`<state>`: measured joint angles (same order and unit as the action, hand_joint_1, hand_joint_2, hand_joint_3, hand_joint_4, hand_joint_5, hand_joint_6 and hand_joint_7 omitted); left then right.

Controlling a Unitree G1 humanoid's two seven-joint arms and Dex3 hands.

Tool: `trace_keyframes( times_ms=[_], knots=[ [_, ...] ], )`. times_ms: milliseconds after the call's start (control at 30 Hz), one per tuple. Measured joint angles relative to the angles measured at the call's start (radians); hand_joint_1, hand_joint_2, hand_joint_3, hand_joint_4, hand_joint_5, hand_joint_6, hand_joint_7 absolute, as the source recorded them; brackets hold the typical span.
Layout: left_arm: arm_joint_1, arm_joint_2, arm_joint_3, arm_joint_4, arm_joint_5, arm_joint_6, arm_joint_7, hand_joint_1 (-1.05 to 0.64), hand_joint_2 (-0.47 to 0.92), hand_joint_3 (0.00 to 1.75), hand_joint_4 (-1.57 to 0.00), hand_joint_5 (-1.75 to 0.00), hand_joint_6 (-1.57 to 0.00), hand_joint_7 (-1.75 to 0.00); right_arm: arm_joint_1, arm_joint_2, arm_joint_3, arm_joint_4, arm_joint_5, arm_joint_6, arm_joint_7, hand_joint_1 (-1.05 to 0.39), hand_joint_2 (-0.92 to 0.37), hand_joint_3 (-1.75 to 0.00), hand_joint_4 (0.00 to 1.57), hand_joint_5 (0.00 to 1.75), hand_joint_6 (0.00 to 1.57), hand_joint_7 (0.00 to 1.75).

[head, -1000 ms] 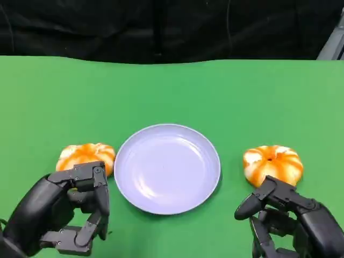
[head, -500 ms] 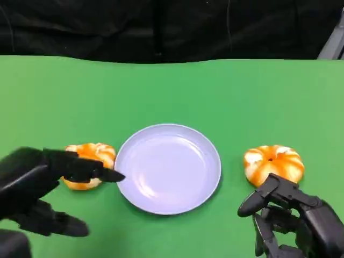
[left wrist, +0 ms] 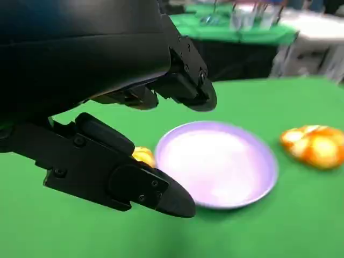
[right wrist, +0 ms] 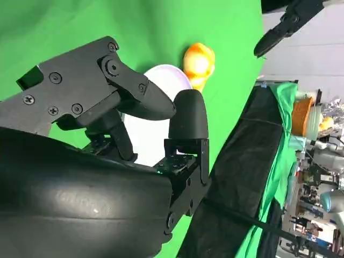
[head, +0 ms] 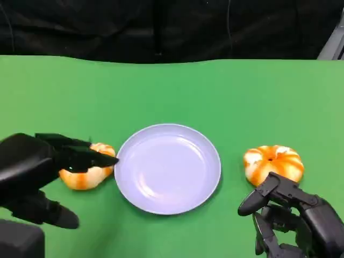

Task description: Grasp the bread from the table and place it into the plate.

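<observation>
Fingers [head: 80, 156] spread over left bread [head: 86, 174].

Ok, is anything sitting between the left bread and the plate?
Nothing visible. The left bread lies right beside the plate rim on bare green table, with the left robot hand open over it.

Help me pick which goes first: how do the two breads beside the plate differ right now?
The left bread sits close to the plate's rim with the left hand partly over it; the right bread sits farther from the rim, uncovered, the right hand short of it. Both are orange-and-white rounds lying on the green table.
</observation>
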<state>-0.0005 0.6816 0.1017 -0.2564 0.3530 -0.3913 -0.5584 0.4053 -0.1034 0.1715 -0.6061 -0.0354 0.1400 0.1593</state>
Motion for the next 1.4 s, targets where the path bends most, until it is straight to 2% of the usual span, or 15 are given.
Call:
trace_keyframes(
  times_ms=[600, 667, 733, 867, 1400],
  knots=[
    [-0.009, 0.024, -0.018, -0.012, 0.000, 0.026, 0.000, -0.71, 0.88, 0.00, -0.30, 0.00, -0.42, 0.00, 0.000, 0.000, 0.000, 0.000, 0.000, 0.000, 0.000, -0.06, -0.70, -0.97, 0.77, 1.75, 0.70, 1.47],
    [-0.036, 0.021, -0.049, 0.002, 0.114, 0.037, 0.055, -0.73, 0.86, 0.00, -0.31, -0.01, -0.42, 0.00, -0.001, 0.000, 0.001, 0.000, 0.000, 0.002, -0.001, -0.06, -0.70, -0.97, 0.76, 1.75, 0.70, 1.47],
    [-0.073, 0.005, -0.094, 0.046, 0.256, 0.074, 0.125, -0.75, 0.89, 0.01, -0.23, 0.00, -0.35, 0.00, -0.001, 0.001, 0.003, -0.001, 0.000, 0.003, -0.001, -0.05, -0.70, -0.97, 0.77, 1.75, 0.70, 1.47],
    [-0.157, -0.100, -0.234, 0.217, 0.520, 0.251, 0.249, -0.76, 0.90, 0.01, -0.21, 0.00, -0.33, 0.00, -0.001, 0.001, 0.006, -0.003, 0.000, 0.003, -0.001, -0.05, -0.70, -0.97, 0.77, 1.75, 0.70, 1.47],
    [-0.208, -0.128, -0.330, 0.312, 0.547, 0.337, 0.308, -0.75, 0.92, 0.01, -0.23, 0.00, -0.32, 0.00, 0.003, 0.002, 0.013, -0.022, 0.001, 0.024, -0.006, -0.06, -0.70, -0.97, 0.76, 1.75, 0.71, 1.47]
  ],
)
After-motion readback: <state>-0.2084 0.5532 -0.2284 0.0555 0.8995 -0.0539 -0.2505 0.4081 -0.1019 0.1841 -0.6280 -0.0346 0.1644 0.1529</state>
